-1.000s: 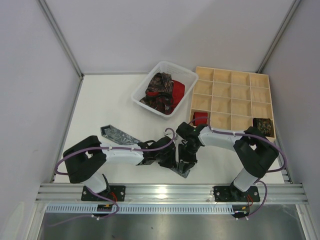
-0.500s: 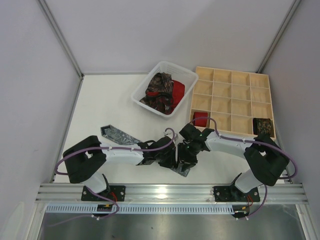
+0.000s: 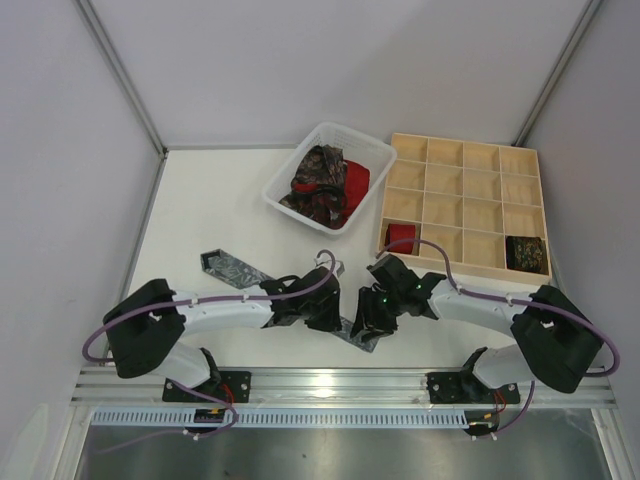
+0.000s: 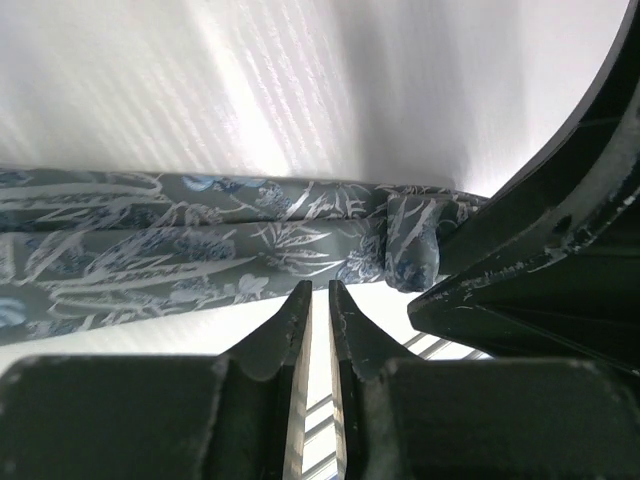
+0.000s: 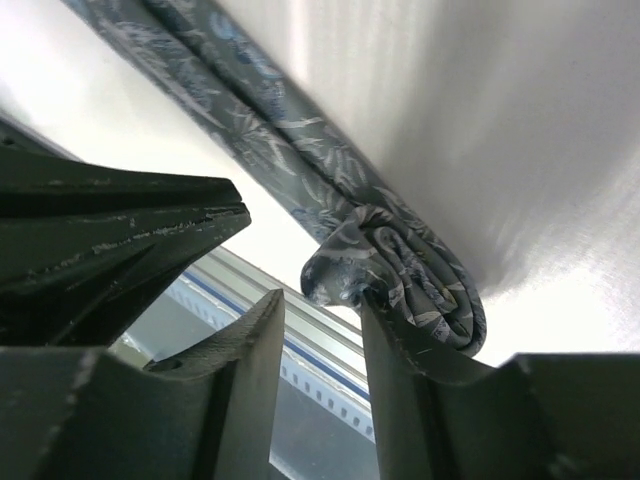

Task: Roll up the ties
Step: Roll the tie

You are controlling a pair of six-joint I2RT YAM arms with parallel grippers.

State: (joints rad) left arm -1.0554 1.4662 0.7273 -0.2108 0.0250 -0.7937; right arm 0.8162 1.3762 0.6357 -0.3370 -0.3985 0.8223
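The grey patterned tie (image 3: 235, 270) lies flat on the white bench (image 3: 210, 210), running slantwise from its broad end at the left toward the near edge. Its narrow end is wound into a small roll (image 5: 410, 265) between the two arms.

The left gripper (image 3: 327, 312) is low over the strip. In its wrist view the fingers (image 4: 285, 335) stand only a thin slit apart and hold nothing. The folded strip (image 4: 180, 255) passes just beyond their tips and the roll is a little to the right of them.

The right gripper (image 3: 368, 322) faces it from the other side. Its fingers (image 5: 400, 345) are apart, with an empty gap between them. The roll rests just past the tip of one finger and seems to touch it, though the close view does not make this sure.

Farther back, the white basket (image 3: 295, 160) holds a dark paisley tie (image 3: 318, 185) and a red tie (image 3: 355, 180), both loose. The wooden tray (image 3: 480, 185) beside it carries a red roll (image 3: 400, 237) in its near left compartment and a dark roll (image 3: 526, 252) in its near right one.
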